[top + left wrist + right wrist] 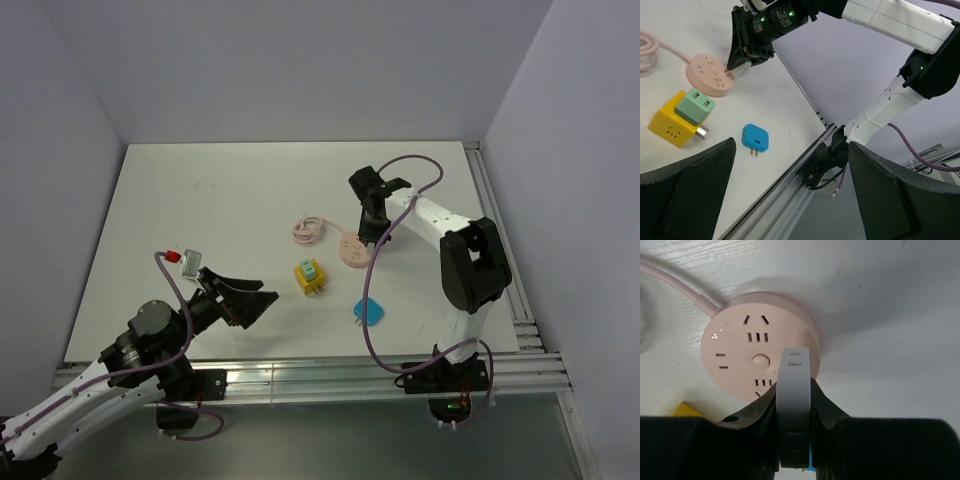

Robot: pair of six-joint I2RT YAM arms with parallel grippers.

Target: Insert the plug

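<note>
On the white desk (200,200), our right claw (794,400) clenches the pale plug (794,365) over the edge of the round pink socket (740,350) (prongs hidden). We judge alignment is in hand; next we must match slots, then press down. Our left claw (250,303) hangs released.

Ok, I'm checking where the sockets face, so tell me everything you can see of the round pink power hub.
The pink power hub is a low round puck, smooth plastic by the look, lying flat on the white table, face up. Slot groups ring a central round button; a small logo sits near one edge. Its pink cord leaves one side and loops loosely beside it. The right claw holds a white plug over its rim; contact cannot be told.
</note>
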